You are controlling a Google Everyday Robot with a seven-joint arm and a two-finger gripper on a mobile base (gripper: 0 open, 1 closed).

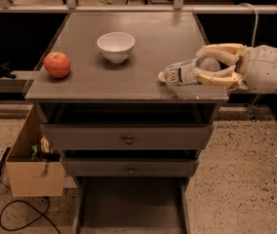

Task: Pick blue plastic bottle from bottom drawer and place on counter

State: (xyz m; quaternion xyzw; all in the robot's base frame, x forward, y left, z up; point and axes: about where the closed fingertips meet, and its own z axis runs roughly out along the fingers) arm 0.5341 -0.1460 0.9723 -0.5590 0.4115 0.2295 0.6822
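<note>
No text, brand or number can be read anywhere. The only print in sight is on the white-bluish label (177, 74) of the blue plastic bottle (189, 70): a few dark marks, too blurred to make out as letters. The bottle is held on its side at about 4 o'clock of the counter (153, 43), cap toward 9 o'clock; whether it touches the surface cannot be told. The gripper (202, 64) is at 3 o'clock of the bottle, by the counter's right edge, its two fingers clasped on the bottle's rear half.
</note>
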